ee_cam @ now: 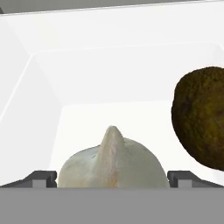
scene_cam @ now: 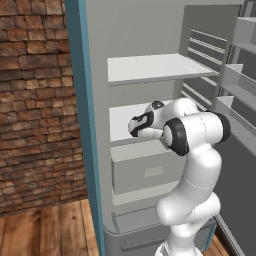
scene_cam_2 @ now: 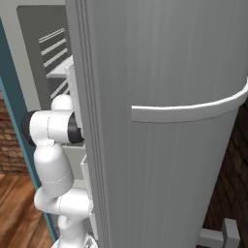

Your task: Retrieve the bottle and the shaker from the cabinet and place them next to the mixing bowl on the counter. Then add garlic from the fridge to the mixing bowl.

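I judge I am at the last step, taking the garlic [ee_cam: 113, 162] from the fridge [scene_cam: 82, 125]; my arm reaches onto the middle white shelf [scene_cam: 122, 120] inside it, above the closed drawer [scene_cam: 145, 172]. In the hand view the garlic sits at 6 o'clock, between the two tips of the jaws [ee_cam: 112, 179]; the jaws stand fully open, one tip on each side of the bulb, and they hold nothing yet. A rough brown round thing [ee_cam: 201, 116], which I cannot name, lies at 3 o'clock, just beside the garlic but apart from it. The upper shelf [scene_cam: 157, 67] looks bare. The next move, I think, calls for closing on the bulb alone, then lifting without touching the brown thing; the fridge door [scene_cam_2: 164, 121] stands open beside the arm.
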You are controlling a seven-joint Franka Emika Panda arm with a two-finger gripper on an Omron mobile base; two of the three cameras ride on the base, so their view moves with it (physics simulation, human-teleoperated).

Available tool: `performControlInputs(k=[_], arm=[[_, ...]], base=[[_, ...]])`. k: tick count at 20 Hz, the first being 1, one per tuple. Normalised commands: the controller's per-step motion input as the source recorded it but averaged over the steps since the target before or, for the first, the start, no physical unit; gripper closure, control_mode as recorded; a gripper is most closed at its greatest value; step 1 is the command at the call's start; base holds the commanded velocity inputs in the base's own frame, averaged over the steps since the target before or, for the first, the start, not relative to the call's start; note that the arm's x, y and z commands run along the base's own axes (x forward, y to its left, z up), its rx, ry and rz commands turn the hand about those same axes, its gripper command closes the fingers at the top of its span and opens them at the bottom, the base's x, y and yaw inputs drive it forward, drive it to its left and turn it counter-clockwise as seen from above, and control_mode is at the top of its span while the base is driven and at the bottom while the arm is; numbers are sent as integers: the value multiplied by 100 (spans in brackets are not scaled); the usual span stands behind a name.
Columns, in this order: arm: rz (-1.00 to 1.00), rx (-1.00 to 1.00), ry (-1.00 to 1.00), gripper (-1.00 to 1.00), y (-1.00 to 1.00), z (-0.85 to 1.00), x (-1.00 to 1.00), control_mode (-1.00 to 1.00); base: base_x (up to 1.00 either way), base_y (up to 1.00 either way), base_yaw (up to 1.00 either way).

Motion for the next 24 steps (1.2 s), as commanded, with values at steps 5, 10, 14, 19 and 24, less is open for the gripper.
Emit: performControlInputs(k=[5, 10, 14, 19, 24], arm=[[0, 0, 0, -100, 0, -2, 0, -100], [0, 0, 0, -100, 0, 0, 0, -100], [0, 0, 0, -100, 0, -2, 0, -100], [0, 0, 0, 100, 0, -6, 0, -100], [0, 0, 0, 100, 0, 0, 0, -100]], base=[[0, 0, 0], [0, 0, 0], [0, 0, 0], [0, 0, 0], [0, 0, 0]])
